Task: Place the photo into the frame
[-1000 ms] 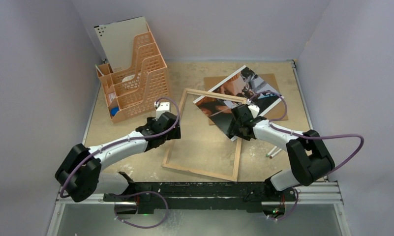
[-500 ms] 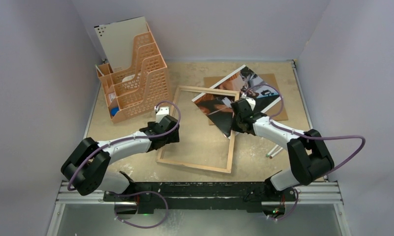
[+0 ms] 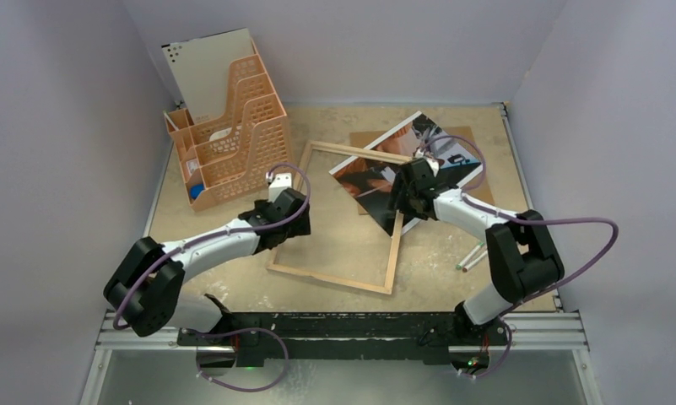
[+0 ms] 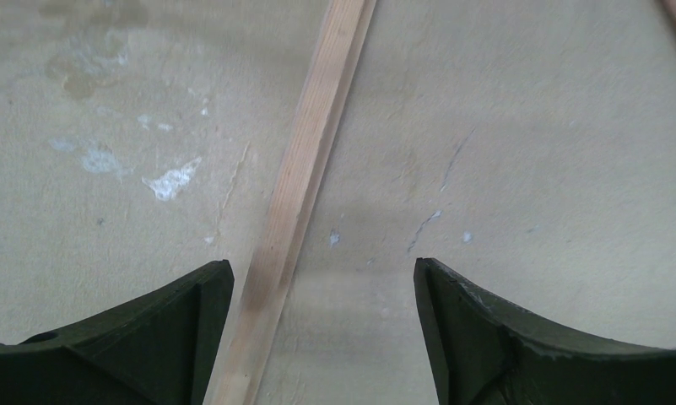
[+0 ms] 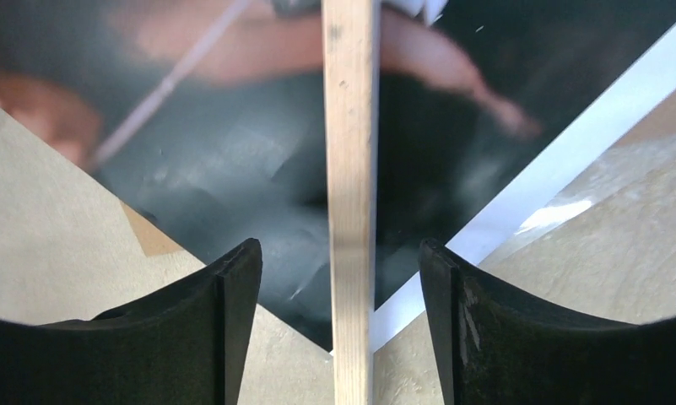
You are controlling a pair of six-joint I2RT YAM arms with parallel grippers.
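Though spread wide, straddling rails without gripping: left gripper (image 4: 321,270), right gripper (image 5: 338,253).
One frame (image 3: 334,281) flat on scuffed, white-flecked beige table (image 3: 334,126); one photo (image 3: 372,181) at far right corner, under right rail, partly over one brown board (image 3: 471,139). One orange organizer (image 3: 233,135) back left. Pale lilac walls (image 3: 385,51).

The frame (image 3: 332,280), a thin light-wood rectangle, lies flat and skewed in the middle. The glossy photo (image 3: 425,133) lies face up, diagonal, far right, partly under the frame's right rail.
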